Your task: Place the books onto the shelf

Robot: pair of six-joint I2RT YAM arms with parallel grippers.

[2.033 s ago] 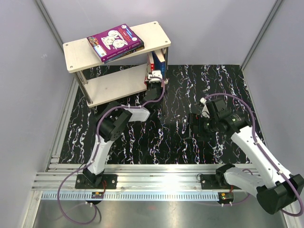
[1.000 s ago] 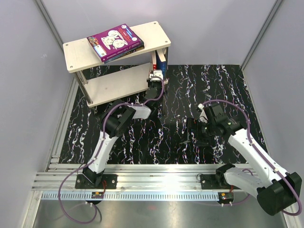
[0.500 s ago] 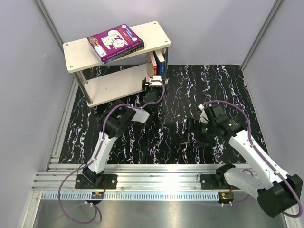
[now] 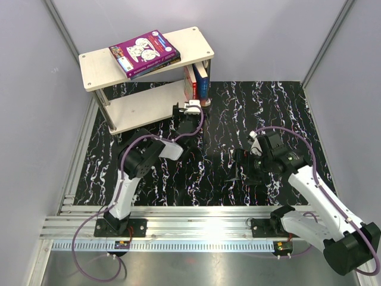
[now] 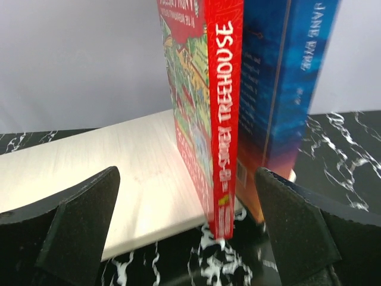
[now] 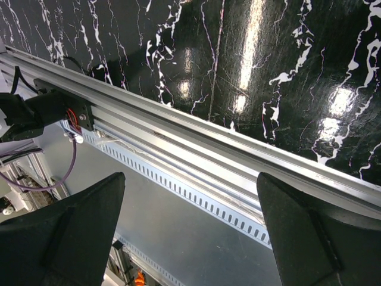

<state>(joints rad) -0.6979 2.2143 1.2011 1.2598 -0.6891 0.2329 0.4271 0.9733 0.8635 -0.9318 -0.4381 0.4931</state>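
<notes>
Books: red book (image 5: 223, 119) and blue book (image 5: 280, 89) stand upright just ahead of the left gripper (image 5: 186, 174), at the near edge of the shelf (image 5: 89, 179) lower board.
Handling: thin, light and probably tippy; pinch across the spine.
Left gripper: jaws wide, holding nothing.
Right gripper (image 6: 190, 176): spread, empty.

L gripper (image 4: 188, 105): was shut on red book (image 5: 223, 119) 2 s ago, jaws now wide, nothing held | L arm: backed off shelf (image 5: 89, 173) toward near side, clear of books | red book: now free, upright on shelf's lower board just beside blue book (image 5: 280, 89) | R gripper (image 4: 243, 162): drifted slightly toward arm bases
</notes>
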